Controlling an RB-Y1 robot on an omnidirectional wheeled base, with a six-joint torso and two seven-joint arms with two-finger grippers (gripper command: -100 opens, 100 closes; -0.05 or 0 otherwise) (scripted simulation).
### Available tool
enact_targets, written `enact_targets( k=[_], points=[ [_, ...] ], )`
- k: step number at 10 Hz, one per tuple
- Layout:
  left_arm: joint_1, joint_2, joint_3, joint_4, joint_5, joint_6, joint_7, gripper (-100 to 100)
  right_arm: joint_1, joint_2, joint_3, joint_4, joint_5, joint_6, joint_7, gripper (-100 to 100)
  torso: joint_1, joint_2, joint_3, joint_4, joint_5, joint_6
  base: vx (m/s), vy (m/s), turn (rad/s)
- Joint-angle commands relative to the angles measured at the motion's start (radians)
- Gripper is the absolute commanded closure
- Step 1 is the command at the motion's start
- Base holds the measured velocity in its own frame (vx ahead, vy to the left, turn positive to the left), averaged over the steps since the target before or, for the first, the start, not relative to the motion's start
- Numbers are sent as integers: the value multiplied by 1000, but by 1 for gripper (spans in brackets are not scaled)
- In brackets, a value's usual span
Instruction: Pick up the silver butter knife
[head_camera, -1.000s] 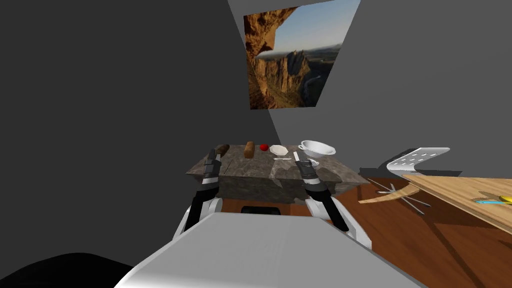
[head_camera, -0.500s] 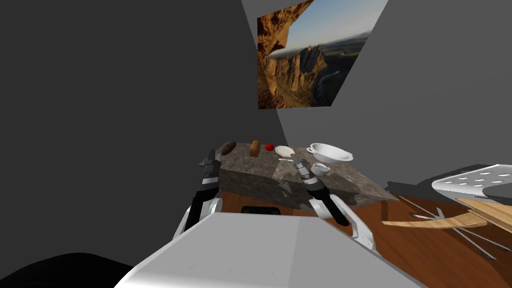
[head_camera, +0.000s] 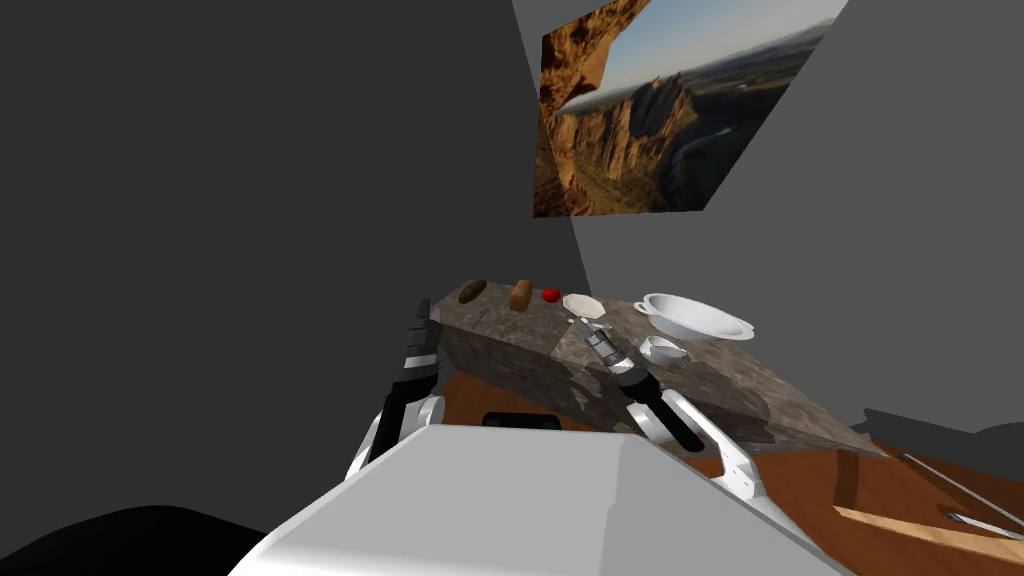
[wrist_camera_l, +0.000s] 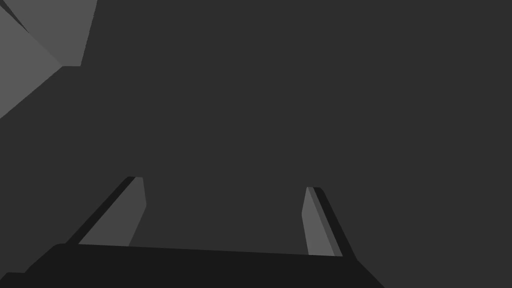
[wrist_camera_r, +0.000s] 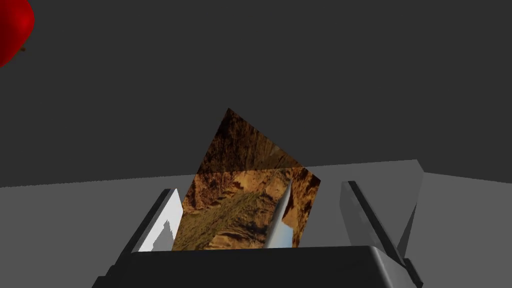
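Note:
The silver butter knife (head_camera: 581, 321) lies on the stone-topped table (head_camera: 700, 375), just in front of a white plate (head_camera: 583, 304). My right gripper (head_camera: 590, 334) reaches over the tabletop with its tips still short of the knife. In the right wrist view this gripper (wrist_camera_r: 261, 187) is open, and only the wall and its picture show between its fingers. My left gripper (head_camera: 421, 317) hangs at the table's near left corner, open (wrist_camera_l: 225, 192) and empty, facing a dark wall.
Along the table's far side sit a dark brown lump (head_camera: 472, 291), a bread loaf (head_camera: 520, 294) and a red fruit (head_camera: 551, 294), with a big white bowl (head_camera: 695, 317) and a small white cup (head_camera: 662, 348) to the right. A wooden piece (head_camera: 930, 525) lies on the floor at right.
The whole head view has swung, so I have turned and come closer to the table. My right gripper has shifted only a little and is still short of the knife.

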Motion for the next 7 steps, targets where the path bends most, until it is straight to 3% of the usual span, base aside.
enact_targets(
  k=[1, 4, 7],
  points=[
    [0, 0, 0, 0, 0, 0, 0, 0, -6, -47, 7, 13, 10, 7, 4, -100, 0, 0, 0, 0, 0, 0, -43, -40, 173],
    [0, 0, 0, 0, 0, 0, 0, 0, -19, -132, 37, 90, 49, -5, 13, -100, 1, -1, -1, 0, 0, 1, -27, -22, 239],
    [0, 0, 0, 0, 0, 0, 0, 0, -25, -200, 53, 131, 70, -12, 15, -100, 2, -2, -1, 0, 0, 0, -22, -18, 200]
  ],
)
